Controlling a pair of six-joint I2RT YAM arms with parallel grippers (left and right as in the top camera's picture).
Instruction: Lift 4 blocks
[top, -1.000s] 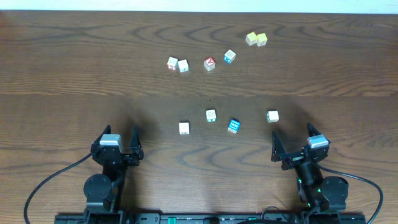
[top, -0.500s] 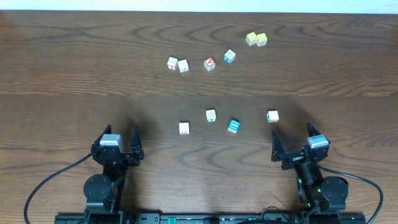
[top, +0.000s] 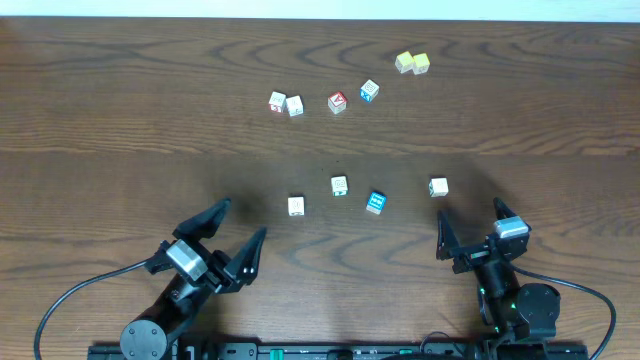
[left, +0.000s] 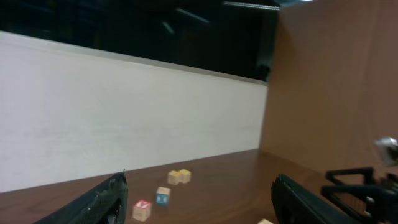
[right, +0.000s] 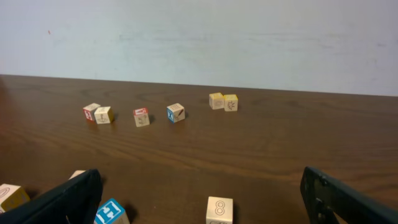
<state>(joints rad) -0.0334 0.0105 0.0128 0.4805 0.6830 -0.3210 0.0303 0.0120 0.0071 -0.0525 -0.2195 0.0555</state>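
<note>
Blocks (top: 339, 185) in loose row, middle of surface (top: 120, 130); L end effector (top: 243, 218) & R end effector (top: 469, 209) both wide, empty, nr front edge.

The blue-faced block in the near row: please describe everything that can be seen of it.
The blue-faced block is a small cube, seemingly wood, with pale sides and a bright blue top bearing white marks. It rests flat on the dark wooden table, slightly rotated, between one cream block and a second cream block, touching neither. Only the table touches it.
</note>
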